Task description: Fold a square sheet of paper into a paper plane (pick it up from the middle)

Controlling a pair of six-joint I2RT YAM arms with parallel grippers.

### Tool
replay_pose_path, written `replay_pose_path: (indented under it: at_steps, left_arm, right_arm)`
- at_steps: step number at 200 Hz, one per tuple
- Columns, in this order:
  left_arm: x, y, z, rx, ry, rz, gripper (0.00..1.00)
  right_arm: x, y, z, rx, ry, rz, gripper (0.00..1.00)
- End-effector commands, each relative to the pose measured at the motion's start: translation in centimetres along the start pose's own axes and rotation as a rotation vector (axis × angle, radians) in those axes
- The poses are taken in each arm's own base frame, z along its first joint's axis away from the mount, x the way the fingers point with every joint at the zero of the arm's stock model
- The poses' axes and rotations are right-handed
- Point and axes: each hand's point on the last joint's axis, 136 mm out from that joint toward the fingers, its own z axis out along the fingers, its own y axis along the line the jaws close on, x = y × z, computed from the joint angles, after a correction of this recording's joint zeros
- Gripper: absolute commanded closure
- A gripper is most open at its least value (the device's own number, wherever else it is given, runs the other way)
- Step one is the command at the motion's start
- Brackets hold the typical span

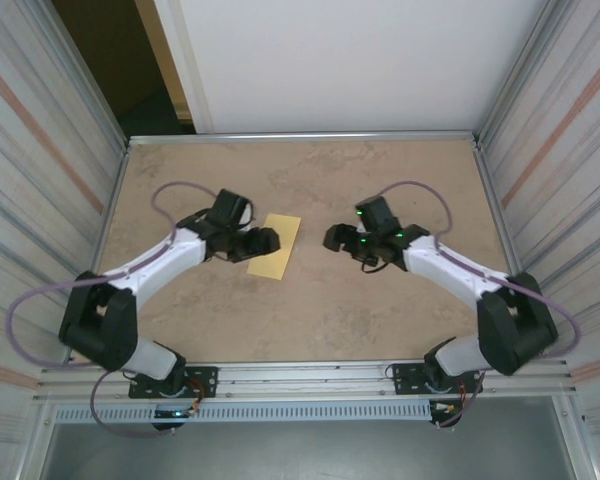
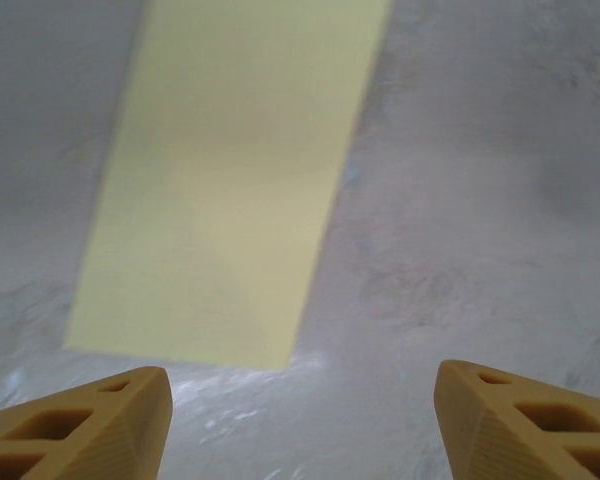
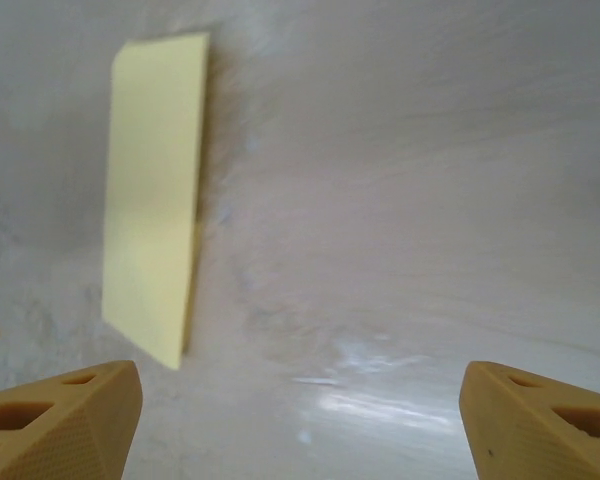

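The square sheet of paper (image 1: 278,246) lies flat on the table, pale yellow and folded into a narrow rectangle. The paper plane is out of view. My left gripper (image 1: 267,240) hangs at the sheet's left edge, partly over it. In the left wrist view the sheet (image 2: 230,190) lies ahead and to the left of the left gripper (image 2: 305,400), which is open with bare table between its fingers. My right gripper (image 1: 333,238) is a short way right of the sheet. The right wrist view has the sheet (image 3: 155,200) at upper left and the right gripper (image 3: 300,400) open and holding nothing.
The mottled tan table (image 1: 310,320) has a metal rim (image 1: 300,136) along its back and sides. Corrugated walls (image 1: 40,150) stand close on both sides and a white panel (image 1: 350,60) stands behind. Both arms reach in from the near edge.
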Motion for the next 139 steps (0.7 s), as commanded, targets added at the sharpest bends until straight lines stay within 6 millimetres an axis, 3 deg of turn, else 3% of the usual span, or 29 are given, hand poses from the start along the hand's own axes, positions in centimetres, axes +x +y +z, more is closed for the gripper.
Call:
replay_pose_path:
  at_steps: [1,35,66,103,139]
  left_arm:
    - [0.2,1.4,-1.2,0.080,-0.059,-0.130,0.25]
    - [1.7,5.2,-2.2,0.104,-0.094,-0.246,0.13]
    - [2.8,6.8,-2.8,0.095,-0.112,-0.262,0.05]
    - [3.4,7.2,-2.8,0.097,-0.117,-0.248,0.01]
    - [3.2,7.1,-2.4,0.107,-0.111,-0.241,0.01]
  right_arm:
    - [0.4,5.0,2.4,-0.082,0.021,-0.030,0.20]
    - [3.2,10.1,6.8,-0.132,0.114,-0.083,0.26]
    - [4.7,12.3,10.3,-0.161,0.181,-0.081,0.32]
    - [4.9,11.6,12.9,-0.127,0.215,-0.061,0.34]
    - [6.2,8.7,14.2,-0.079,0.297,-0.057,0.36]
